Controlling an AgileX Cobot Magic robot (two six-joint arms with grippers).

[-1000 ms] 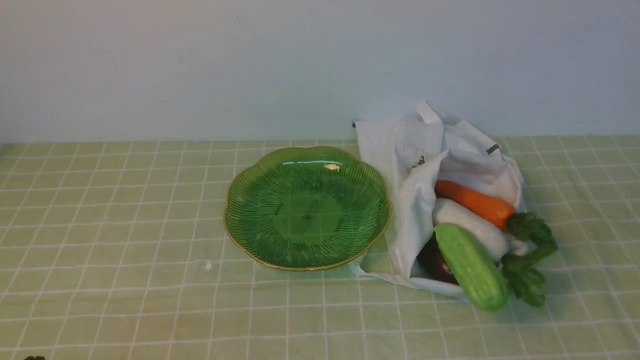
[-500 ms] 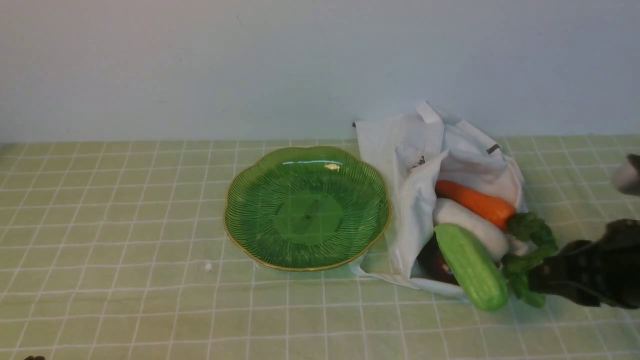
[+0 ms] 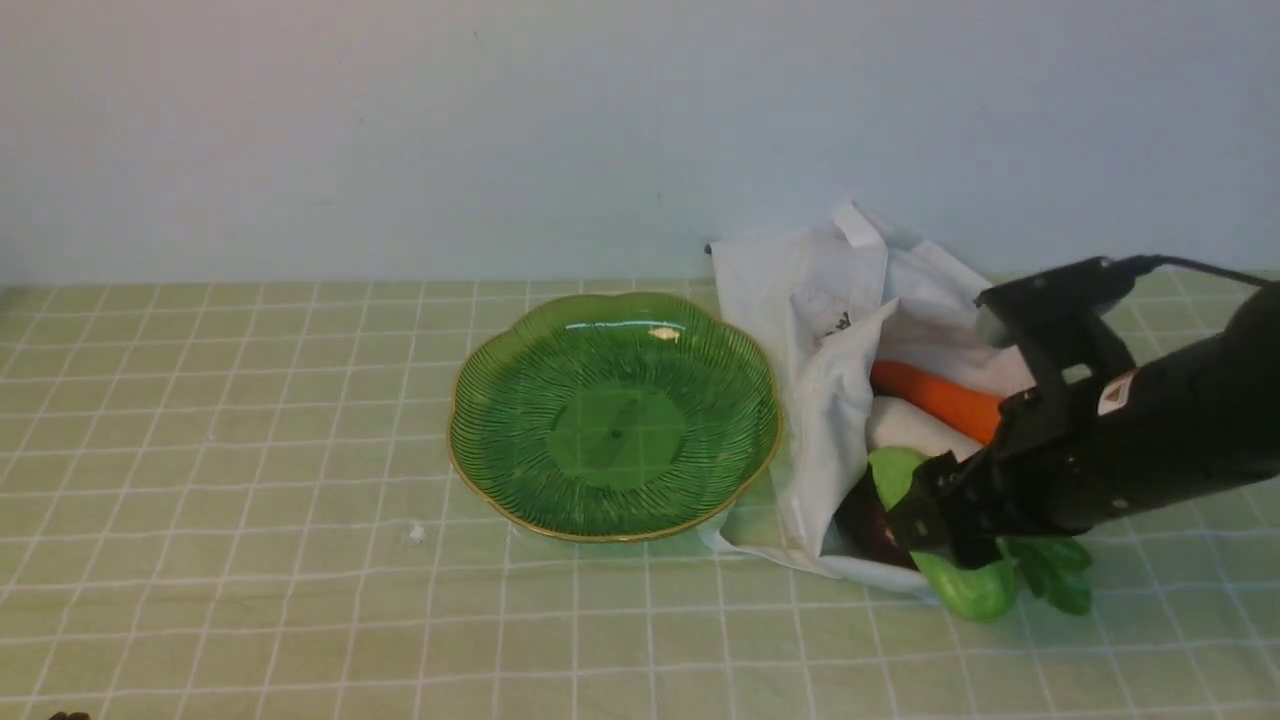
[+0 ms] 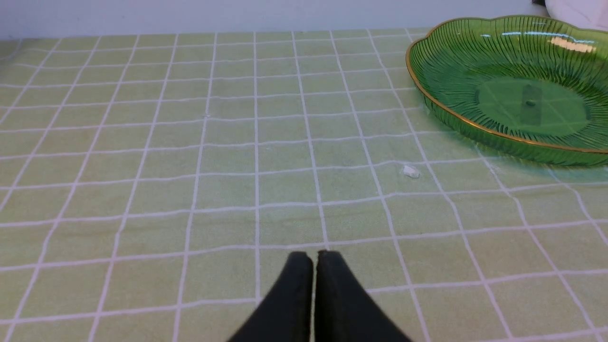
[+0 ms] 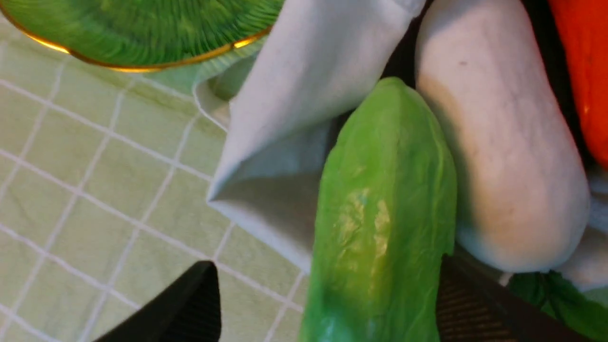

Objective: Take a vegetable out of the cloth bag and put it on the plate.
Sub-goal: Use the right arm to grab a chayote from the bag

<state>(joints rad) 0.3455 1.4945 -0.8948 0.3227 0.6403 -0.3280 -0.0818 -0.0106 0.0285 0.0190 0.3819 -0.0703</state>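
Reaching in from the right, the black right gripper [image 5: 327, 299] is now over the plump light-green cucumber [image 5: 380, 213], fingers spread wide. The cucumber lies between them, at the mouth of the wrinkled white cloth bag [image 3: 835, 400], nearer one finger; whether that finger touches it, I cannot tell. Bare cloth shows between the other finger and the cucumber. Beyond the fingers, past a bag fold, sits the gold-rimmed green glass plate [image 3: 615, 430]. The gripper hides the cucumber's middle from the front; the orange carrot [image 3: 935, 400] and smooth white radish [image 3: 915, 428] are partly covered. The black left gripper's [image 4: 314, 259] fingers are together.
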